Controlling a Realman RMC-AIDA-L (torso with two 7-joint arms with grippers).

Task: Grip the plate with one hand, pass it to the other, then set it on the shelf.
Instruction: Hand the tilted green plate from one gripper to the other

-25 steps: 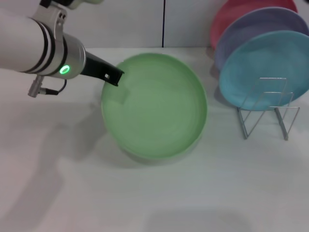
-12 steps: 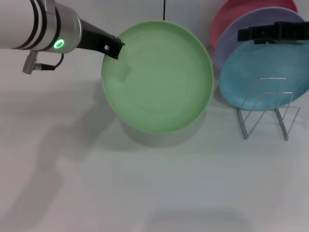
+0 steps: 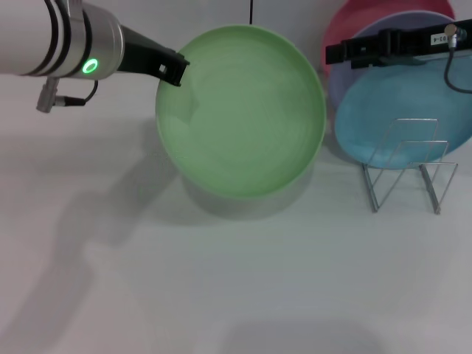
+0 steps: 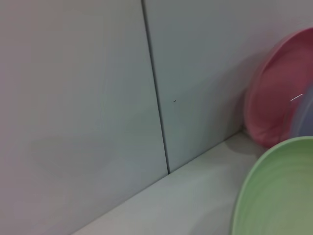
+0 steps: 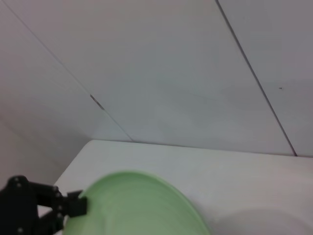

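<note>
The light green plate (image 3: pixel 242 110) hangs above the table, tilted, its face toward me. My left gripper (image 3: pixel 171 70) is shut on its upper left rim. The plate also shows in the left wrist view (image 4: pixel 279 191) and in the right wrist view (image 5: pixel 137 205), where the left gripper (image 5: pixel 73 208) shows at its rim. My right gripper (image 3: pixel 335 51) reaches in from the right at the plate's height, a short gap from its right rim; I cannot see whether its fingers are open or shut. The silver wire shelf (image 3: pixel 409 166) stands on the table at the right.
A light blue plate (image 3: pixel 413 110), a lavender plate (image 3: pixel 369 37) and a pink plate (image 3: pixel 350 18) stand one behind another in the shelf. The pink plate also shows in the left wrist view (image 4: pixel 274 107). A white wall stands close behind the table.
My left gripper has lifted the green plate up and tilted it. My right gripper has come in from the right and moved left toward the plate's right rim.
</note>
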